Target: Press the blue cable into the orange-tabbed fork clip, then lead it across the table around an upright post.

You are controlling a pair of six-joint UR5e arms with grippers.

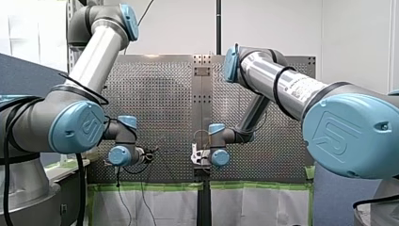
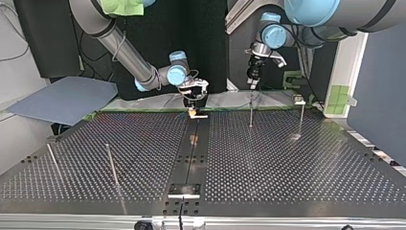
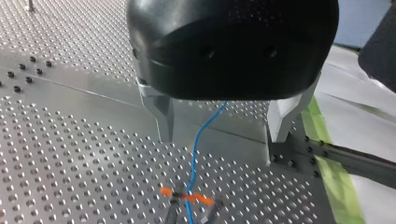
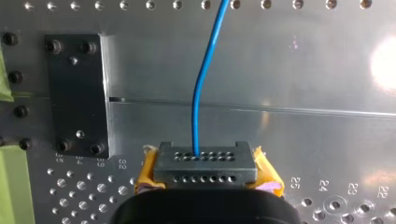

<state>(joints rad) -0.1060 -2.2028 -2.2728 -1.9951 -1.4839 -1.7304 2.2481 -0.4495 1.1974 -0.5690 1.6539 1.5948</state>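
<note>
Left claw [image 3: 222,137] over upper blue cable [image 3: 192,163]

Brushed, shiny metal table [image 3: 70,154], smooth plastic-sheathed blue cable [image 4: 201,93], my left gripper [image 3: 222,138] glossy black with matt metal fingers [image 3: 162,109], green tape [image 3: 327,154] along the table's edge.

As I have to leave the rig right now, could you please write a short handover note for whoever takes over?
My left gripper: open, its fingers wide apart on either side of the blue cable.
My right gripper: shut, yellow pads on a dark perforated block that the cable enters.
The orange-tabbed fork clip stands just ahead of my left gripper; the cable passes between its tabs.
Done: the cable seems to be in the clip; I cannot tell how deep.
Left: route it around an upright post; the top view shows no cable at any post.
</note>
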